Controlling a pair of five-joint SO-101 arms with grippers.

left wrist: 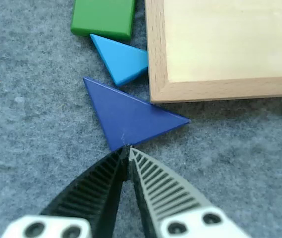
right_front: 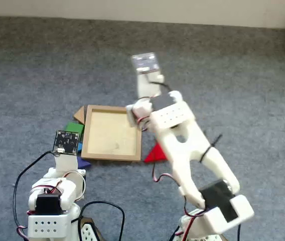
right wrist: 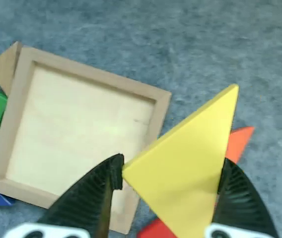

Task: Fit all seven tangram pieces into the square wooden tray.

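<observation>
Clearance is why we hold the yellow triangle [right wrist: 185,168] clamped in our right gripper [right wrist: 171,171] over the tray [right wrist: 91,82] rim, while our left gripper [left wrist: 128,151], closed on nothing, sits at the dark blue triangle [left wrist: 128,116] beside it.

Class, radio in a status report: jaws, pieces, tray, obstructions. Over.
Left jaws shut at dark blue triangle corner. Right jaws hold yellow triangle at tray edge. Tray empty, nothing blocking it.
</observation>
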